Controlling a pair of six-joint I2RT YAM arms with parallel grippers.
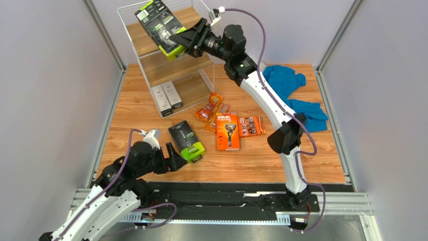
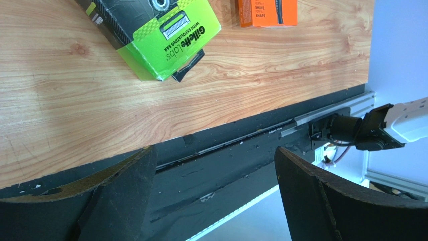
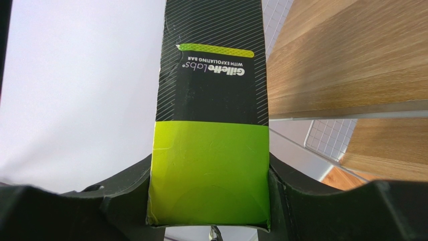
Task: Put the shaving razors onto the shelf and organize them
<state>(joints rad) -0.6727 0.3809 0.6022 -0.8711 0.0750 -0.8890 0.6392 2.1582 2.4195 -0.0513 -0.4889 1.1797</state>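
Note:
My right gripper point(image 1: 182, 41) is shut on the lime-green end of a black razor pack point(image 1: 159, 21) and holds it tilted over the top tier of the white wire shelf point(image 1: 176, 70). In the right wrist view the pack point(image 3: 211, 150) sits between my fingers point(image 3: 301, 201), with the shelf's wood tiers point(image 3: 346, 65) to the right. My left gripper point(image 1: 177, 159) is open and empty, just near-left of a second black and lime pack point(image 1: 187, 141), which also shows in the left wrist view point(image 2: 155, 35). One orange Gillette box point(image 1: 227, 130) point(image 1: 251, 126) and three small orange packs point(image 1: 210, 108) point(image 1: 217, 121) lie on the table.
Two slim grey-white boxes point(image 1: 167, 98) stand on the shelf's bottom tier. A blue cloth point(image 1: 294, 93) lies at the back right. Grey walls close the left and right sides. The black base rail point(image 2: 211, 145) runs along the table's near edge.

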